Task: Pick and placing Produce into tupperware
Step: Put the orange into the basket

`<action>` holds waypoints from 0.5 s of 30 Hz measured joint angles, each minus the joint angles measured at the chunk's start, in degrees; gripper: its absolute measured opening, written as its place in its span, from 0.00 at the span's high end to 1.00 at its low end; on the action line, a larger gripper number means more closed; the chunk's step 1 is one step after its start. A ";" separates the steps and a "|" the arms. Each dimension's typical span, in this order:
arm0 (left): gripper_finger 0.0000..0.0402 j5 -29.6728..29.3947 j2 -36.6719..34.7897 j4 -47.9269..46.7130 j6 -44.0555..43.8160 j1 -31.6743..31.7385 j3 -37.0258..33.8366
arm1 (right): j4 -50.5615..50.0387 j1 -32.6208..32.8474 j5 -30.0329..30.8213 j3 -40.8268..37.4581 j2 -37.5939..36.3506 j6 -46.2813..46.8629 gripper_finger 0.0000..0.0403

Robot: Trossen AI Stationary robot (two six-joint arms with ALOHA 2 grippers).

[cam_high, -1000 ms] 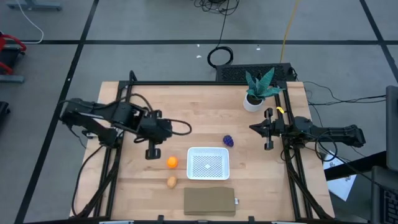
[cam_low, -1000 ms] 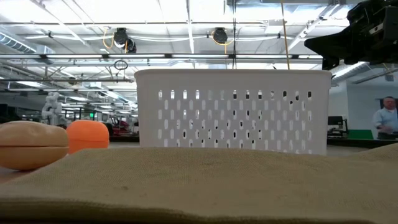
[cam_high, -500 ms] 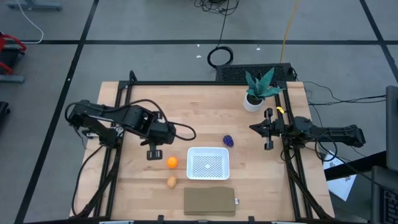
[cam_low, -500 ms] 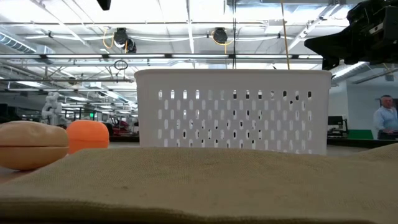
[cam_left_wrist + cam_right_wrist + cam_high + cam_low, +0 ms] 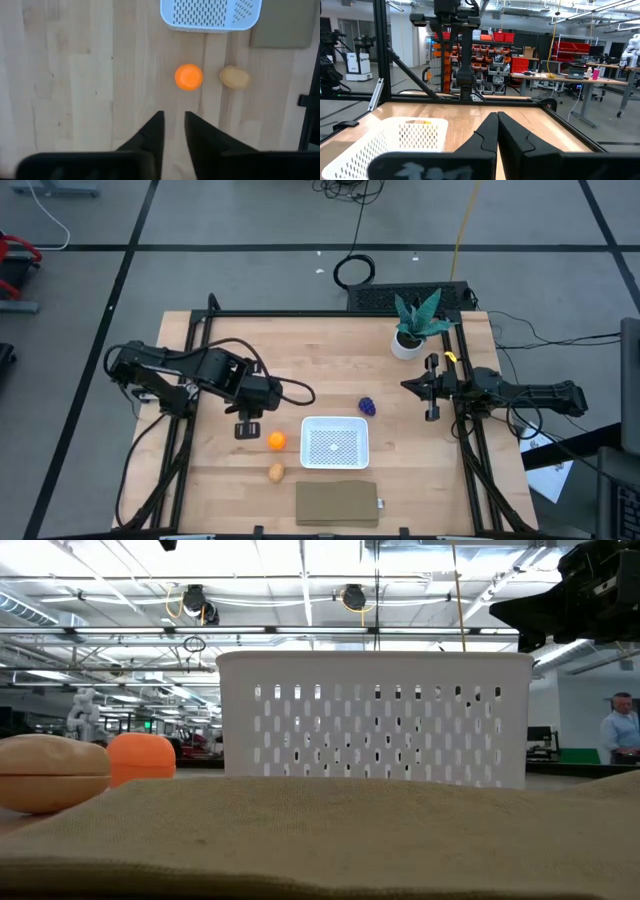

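The orange piece (image 5: 277,441) lies on the wooden table just left of the white tupperware (image 5: 306,442). The tan-brown piece (image 5: 276,472) lies nearer the near edge, and the purple piece (image 5: 367,407) lies beyond the tupperware's far right corner. My left gripper (image 5: 247,430) hovers left of and slightly beyond the orange piece, fingers pointing down. In the left wrist view it (image 5: 174,119) is open by a narrow gap, with the orange piece (image 5: 189,77) ahead. My right gripper (image 5: 405,386) waits shut and empty at the right; it also shows in the right wrist view (image 5: 497,120).
A flat brown pad (image 5: 337,503) lies at the near edge, in front of the tupperware. A green potted plant (image 5: 418,325) stands at the far right. A black frame runs along the table's edges. Bare wood lies across the far left and middle.
My left arm has shifted a little toward the table's right and near edges, closer to the orange piece. The produce and the tupperware have kept still.
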 joint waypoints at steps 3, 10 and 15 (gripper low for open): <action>0.68 0.02 0.00 0.02 -0.06 0.02 -0.01 | 0.00 -0.01 0.00 0.02 0.00 0.00 1.00; 0.41 1.57 0.00 0.56 -3.85 0.14 0.00 | 0.00 0.00 0.00 0.01 0.00 0.02 1.00; 0.24 3.74 0.00 0.55 -5.37 -0.02 -0.01 | 0.00 -0.01 -0.01 0.00 0.00 0.02 1.00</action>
